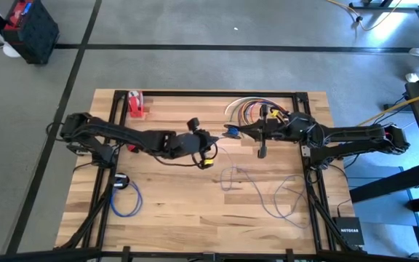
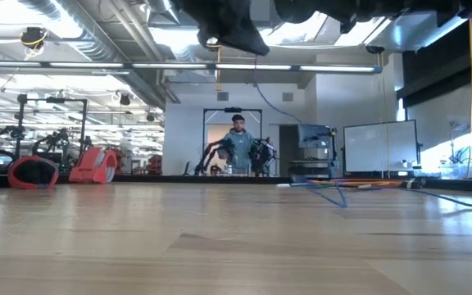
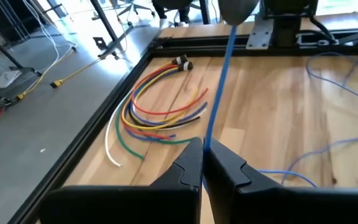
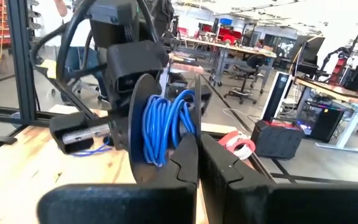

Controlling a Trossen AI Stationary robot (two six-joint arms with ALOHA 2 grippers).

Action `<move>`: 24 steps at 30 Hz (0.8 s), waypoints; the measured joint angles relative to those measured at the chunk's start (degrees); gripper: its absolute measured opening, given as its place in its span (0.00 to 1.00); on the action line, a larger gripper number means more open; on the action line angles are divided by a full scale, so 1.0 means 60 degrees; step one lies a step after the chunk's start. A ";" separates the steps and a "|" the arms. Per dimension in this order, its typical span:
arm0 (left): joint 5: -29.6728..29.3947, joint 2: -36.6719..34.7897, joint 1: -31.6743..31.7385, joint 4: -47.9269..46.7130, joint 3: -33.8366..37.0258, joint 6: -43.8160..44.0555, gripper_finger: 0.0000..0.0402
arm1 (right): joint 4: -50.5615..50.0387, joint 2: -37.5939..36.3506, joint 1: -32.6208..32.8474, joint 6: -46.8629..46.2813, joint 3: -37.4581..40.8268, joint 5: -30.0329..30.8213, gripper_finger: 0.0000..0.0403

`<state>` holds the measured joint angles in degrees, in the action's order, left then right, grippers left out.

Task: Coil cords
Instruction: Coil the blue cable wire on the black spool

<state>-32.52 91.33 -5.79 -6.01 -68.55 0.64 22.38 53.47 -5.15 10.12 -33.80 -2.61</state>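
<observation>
Overhead looks down; low looks level; wrists close; table shared

The left gripper and the right gripper meet nose to nose over the middle of the light wooden slatted table. A taut thin blue cord runs from the left gripper to the right one. Beyond the right gripper lies a curved bundle of red, orange, yellow, green and white cords. A small coiled blue cord lies well behind the left gripper, near that arm's base.
</observation>
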 joint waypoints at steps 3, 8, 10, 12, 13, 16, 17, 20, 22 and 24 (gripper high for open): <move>-0.0050 -0.0057 -0.0115 -0.0153 0.0010 0.0011 0.00 | -0.0185 0.0000 0.0000 0.0257 -0.0001 -0.0004 0.01; -0.0395 -0.0099 -0.0123 -0.0452 0.0015 0.0113 0.00 | -0.0387 0.0000 -0.0001 0.0519 -0.0001 0.0014 0.01; -0.0436 -0.0099 -0.0070 -0.0619 0.0015 0.0220 0.00 | -0.0451 0.0004 -0.0004 0.0618 0.0003 0.0044 0.01; -0.0444 -0.0099 -0.0036 -0.0820 -0.0005 0.0447 0.00 | -0.0526 0.0007 -0.0004 0.0624 0.0001 0.0072 0.01; -0.0445 -0.0102 -0.0028 -0.0925 -0.0008 0.0560 0.00 | -0.0582 0.0007 -0.0007 0.0634 0.0003 0.0076 0.01; -0.0563 -0.0101 -0.0032 -0.1142 -0.0004 0.0604 0.00 | -0.0788 0.0011 -0.0007 0.0817 0.0003 0.0079 0.01; -0.0583 -0.0099 -0.0032 -0.1152 -0.0004 0.0579 0.00 | -0.0800 0.0011 -0.0011 0.0916 0.0003 0.0080 0.01; -0.0593 -0.0121 -0.0032 -0.1160 -0.0001 0.0538 0.00 | -0.0800 0.0011 -0.0011 0.1149 -0.0001 0.0079 0.01; -0.0595 -0.0159 -0.0032 -0.1205 0.0004 0.0580 0.00 | -0.1099 0.0011 -0.0011 0.1149 -0.0110 0.0080 0.01; -0.0594 -0.0205 -0.0041 -0.1240 0.0004 0.0642 0.00 | -0.1616 -0.0044 -0.0011 0.1146 -0.0326 0.0083 0.01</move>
<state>-36.08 90.10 -6.03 -13.45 -68.53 4.50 12.69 53.21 -5.21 17.00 -35.75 -2.11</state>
